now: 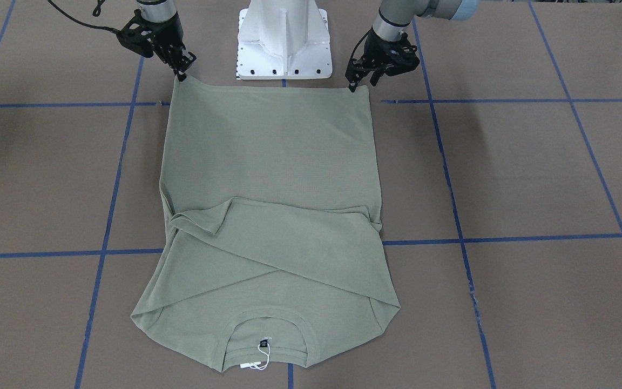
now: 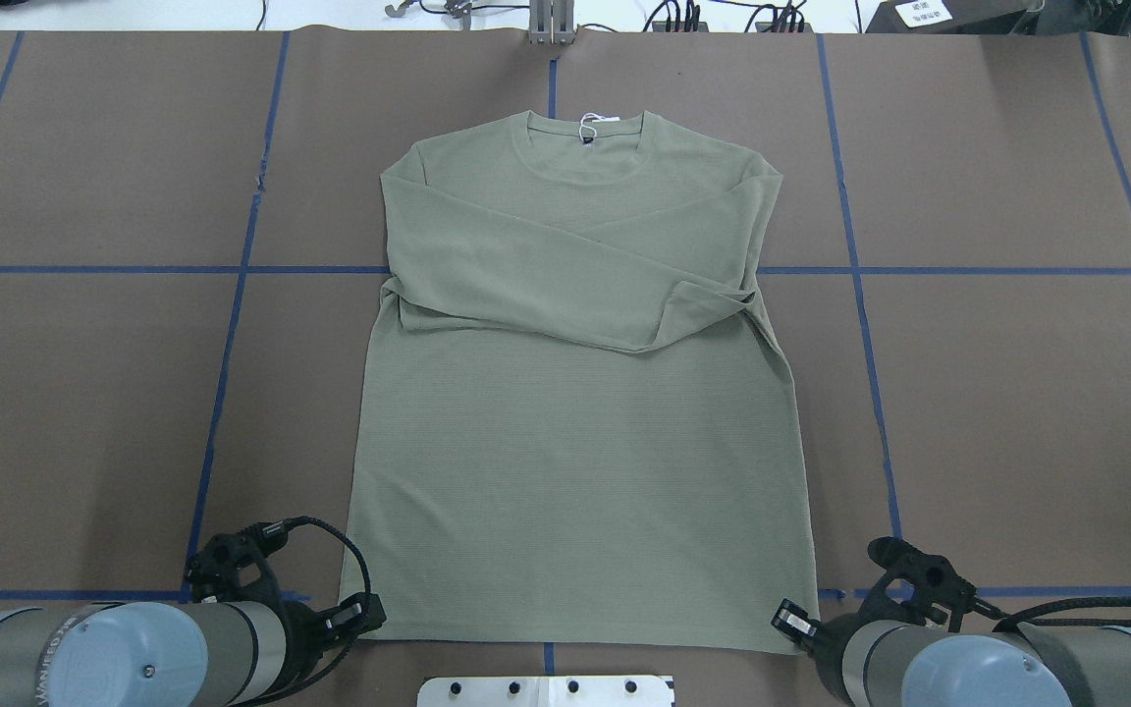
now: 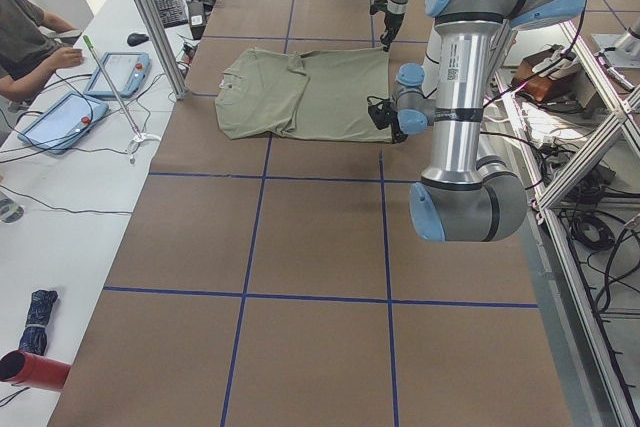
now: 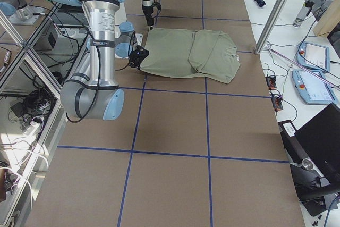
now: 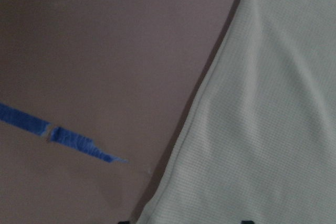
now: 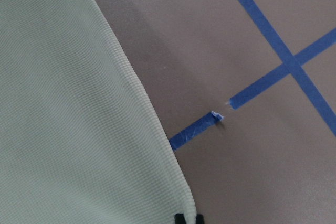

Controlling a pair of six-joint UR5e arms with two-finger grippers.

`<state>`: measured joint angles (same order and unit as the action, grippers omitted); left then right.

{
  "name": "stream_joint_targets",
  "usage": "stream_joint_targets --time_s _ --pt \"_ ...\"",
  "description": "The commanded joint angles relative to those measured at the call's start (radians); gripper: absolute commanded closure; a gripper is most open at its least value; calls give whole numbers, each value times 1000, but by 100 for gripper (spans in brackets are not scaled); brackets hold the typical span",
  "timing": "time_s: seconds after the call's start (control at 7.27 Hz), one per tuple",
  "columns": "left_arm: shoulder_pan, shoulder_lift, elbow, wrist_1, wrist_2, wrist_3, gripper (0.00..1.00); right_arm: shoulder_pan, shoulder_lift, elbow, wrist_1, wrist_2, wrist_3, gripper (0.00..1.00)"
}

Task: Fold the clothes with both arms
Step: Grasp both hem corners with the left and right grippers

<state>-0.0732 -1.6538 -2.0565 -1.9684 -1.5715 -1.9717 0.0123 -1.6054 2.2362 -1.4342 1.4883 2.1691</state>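
I log: olive shirt (image 1: 268,156) flat on counter (image 1: 532,173), sleeves crossed over chest, hem toward base (image 1: 284,38). Right jaws pinching one hem corner; left jaws spread astride other corner.

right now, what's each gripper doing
Left gripper: looks open, fingers either side of a hem corner of the shirt.
Right gripper: shut on the shirt's other hem corner.
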Motion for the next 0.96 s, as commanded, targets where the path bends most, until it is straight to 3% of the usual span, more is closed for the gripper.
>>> stream_joint_targets --time_s 0.0,0.14,0.28,0.55,0.83 --pt "10 2 -1 22 5 -9 36 0 -5 6 0 3 0 100" --pt "10 -3 -1 23 5 -13 54 0 -5 8 -2 3 0 100" --pt "7 -4 -2 29 5 -19 96 0 -5 11 -12 3 -2 100" --pt "-8 -6 -4 39 11 -19 100 -3 -8 23 -21 3 0 100" --pt "-22 21 -78 40 15 -15 100 -5 -4 34 -23 3 0 100"
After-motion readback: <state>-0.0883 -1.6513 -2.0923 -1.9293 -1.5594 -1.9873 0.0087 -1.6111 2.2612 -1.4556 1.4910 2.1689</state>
